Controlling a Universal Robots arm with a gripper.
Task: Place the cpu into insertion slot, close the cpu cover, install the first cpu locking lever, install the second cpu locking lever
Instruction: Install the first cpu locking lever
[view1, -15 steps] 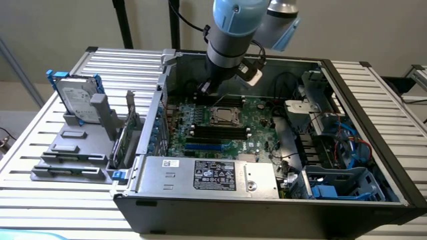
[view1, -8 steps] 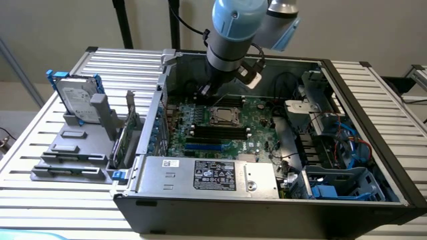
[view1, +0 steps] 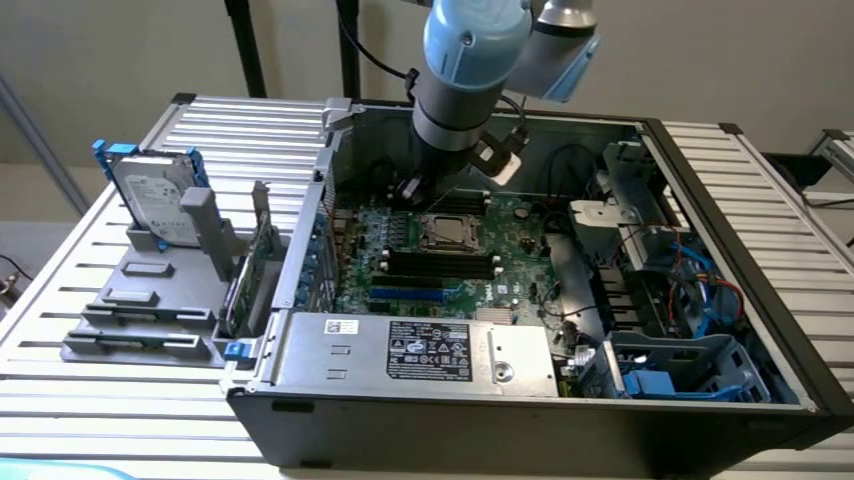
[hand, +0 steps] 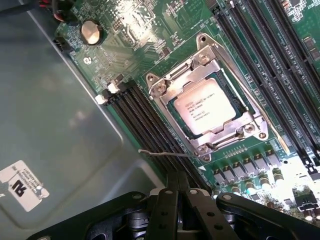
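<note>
One thin wire lever stands free, jutting across the memory slots just beside a corner of the socket. The chip sits in that socket near the middle of the motherboard, with the metal cover lying flat over its edges. The gripper, closed on nothing, hangs right by the lever. If it slips off the springy wire it could strike the memory slots, or the lever could fail to latch and leave the cover loose.
</note>
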